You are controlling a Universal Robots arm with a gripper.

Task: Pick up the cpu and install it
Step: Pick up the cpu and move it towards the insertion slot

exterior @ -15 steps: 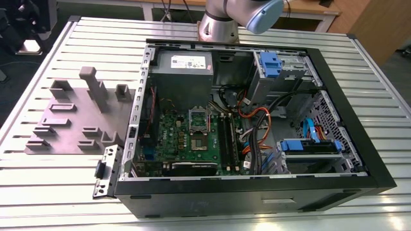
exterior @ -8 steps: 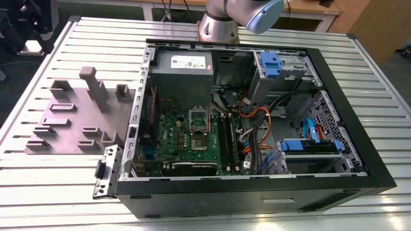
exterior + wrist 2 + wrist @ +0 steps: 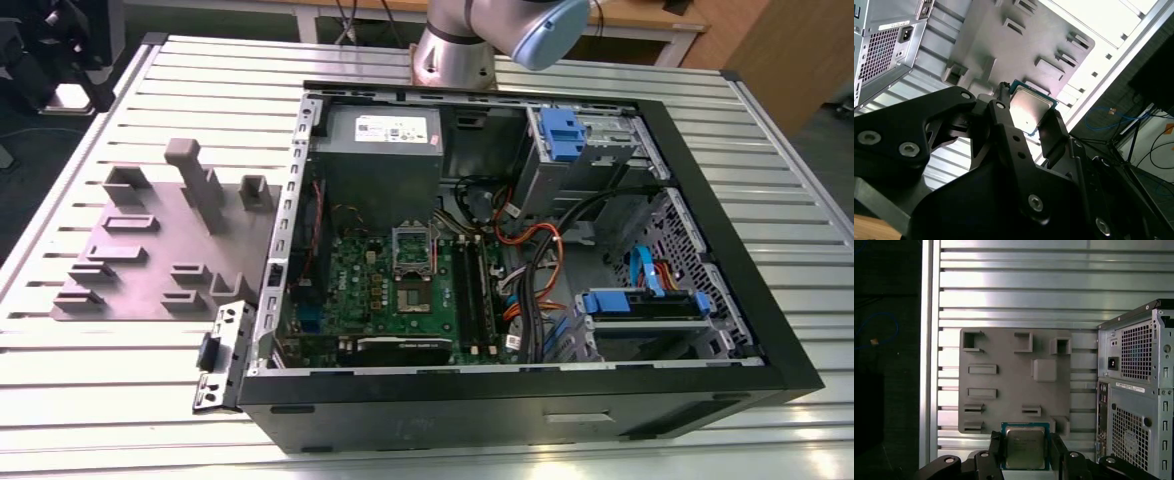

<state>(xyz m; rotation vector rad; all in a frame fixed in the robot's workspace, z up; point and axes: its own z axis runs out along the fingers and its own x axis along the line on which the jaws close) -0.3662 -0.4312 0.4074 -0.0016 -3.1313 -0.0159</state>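
Gripper point(image 3: 1029, 117) clamped on cpu point(image 3: 1025, 446) by its edges, up over the grey fixture plate point(image 3: 1006, 382) on slatted table point(image 3: 1029, 290). Open PC case point(image 3: 534, 410) just beside the plate.

The arm point(image 3: 454, 50) is a silver-grey metal tube with a pale blue rounded cap point(image 3: 554, 30). The gripper point(image 3: 1029, 112) is matt black, built of flat angular links point(image 3: 899, 125) and studded with round silver screws point(image 3: 1035, 202).

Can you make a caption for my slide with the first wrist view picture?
Black gripper clamps the small square silver-grey cpu, with the grey plastic fixture plate behind it.
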